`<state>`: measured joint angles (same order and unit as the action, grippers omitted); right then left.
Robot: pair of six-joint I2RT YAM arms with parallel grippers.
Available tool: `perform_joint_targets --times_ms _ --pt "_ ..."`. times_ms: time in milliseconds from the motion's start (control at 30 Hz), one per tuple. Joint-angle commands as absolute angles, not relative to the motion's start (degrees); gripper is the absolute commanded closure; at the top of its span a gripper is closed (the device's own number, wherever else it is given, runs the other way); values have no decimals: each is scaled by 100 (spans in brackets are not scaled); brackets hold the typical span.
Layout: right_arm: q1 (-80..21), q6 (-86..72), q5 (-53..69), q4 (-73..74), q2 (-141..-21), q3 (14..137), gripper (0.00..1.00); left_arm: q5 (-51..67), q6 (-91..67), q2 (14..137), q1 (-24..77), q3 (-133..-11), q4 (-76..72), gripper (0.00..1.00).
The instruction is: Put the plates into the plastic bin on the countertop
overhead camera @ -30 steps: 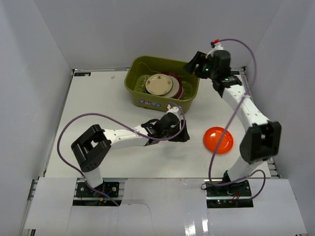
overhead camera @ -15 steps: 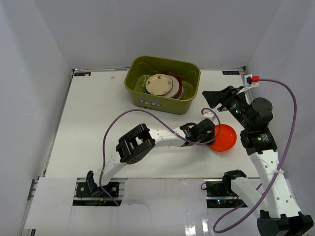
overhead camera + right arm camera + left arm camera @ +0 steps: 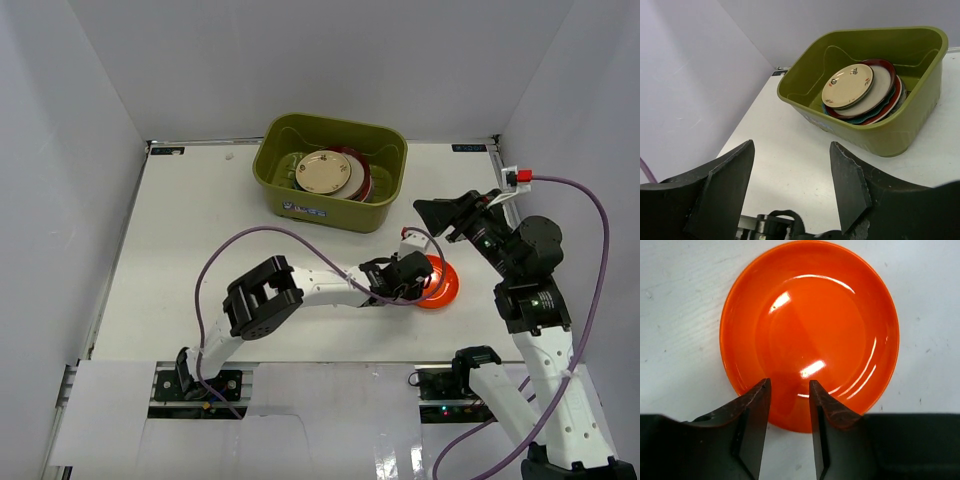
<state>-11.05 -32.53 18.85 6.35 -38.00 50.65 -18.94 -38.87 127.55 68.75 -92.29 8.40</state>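
Note:
The plain orange plate [image 3: 443,285] lies flat on the white countertop [image 3: 200,240], right of centre. It fills the left wrist view [image 3: 810,332]. My left gripper [image 3: 412,276] is over its left rim, jaws slightly apart [image 3: 789,390], the near rim showing in the gap. The olive-green plastic bin [image 3: 290,195] stands at the back centre and holds several stacked plates. The small beige plate [image 3: 847,86] is on top, over the dark-red-rimmed cream plate [image 3: 879,82] and a teal scalloped edge [image 3: 842,113]. My right gripper [image 3: 440,215] is open and empty [image 3: 792,170], raised, right of the bin.
White walls enclose the countertop on the left, back and right. The left arm [image 3: 320,285] stretches low across the countertop's middle, with its purple cable [image 3: 215,270] looping above. A black part of that arm shows low in the right wrist view [image 3: 775,225].
My right arm has pulled back from the bin to the right side. My left gripper has reached right to the orange plate's rim, and the plate has shifted slightly.

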Motion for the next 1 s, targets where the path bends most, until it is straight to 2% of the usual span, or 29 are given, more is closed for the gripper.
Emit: perform_joint_targets --times_ms 0,167,367,433,533,967 --pt "-1143 -3164 1995 536 -3823 5230 32 -2109 -3893 11998 6943 -8895 765 52" --pt "-1142 -3120 1951 554 -3823 5159 32 -2188 -3911 12050 6943 -8736 773 51" --pt "-1134 -3067 1960 528 -3867 5063 32 -2882 -3955 11822 6943 -8175 581 51" --pt "-1134 -3067 2012 457 -3911 5001 32 -3119 -4016 11646 6943 -7929 327 49" --pt "-1142 -3138 2091 335 -3964 4922 32 -3217 -4069 11408 6917 -7551 80 39" --pt "-1143 -3164 2171 176 -4052 4816 33 -3761 -4280 10530 6908 -6478 -703 37"
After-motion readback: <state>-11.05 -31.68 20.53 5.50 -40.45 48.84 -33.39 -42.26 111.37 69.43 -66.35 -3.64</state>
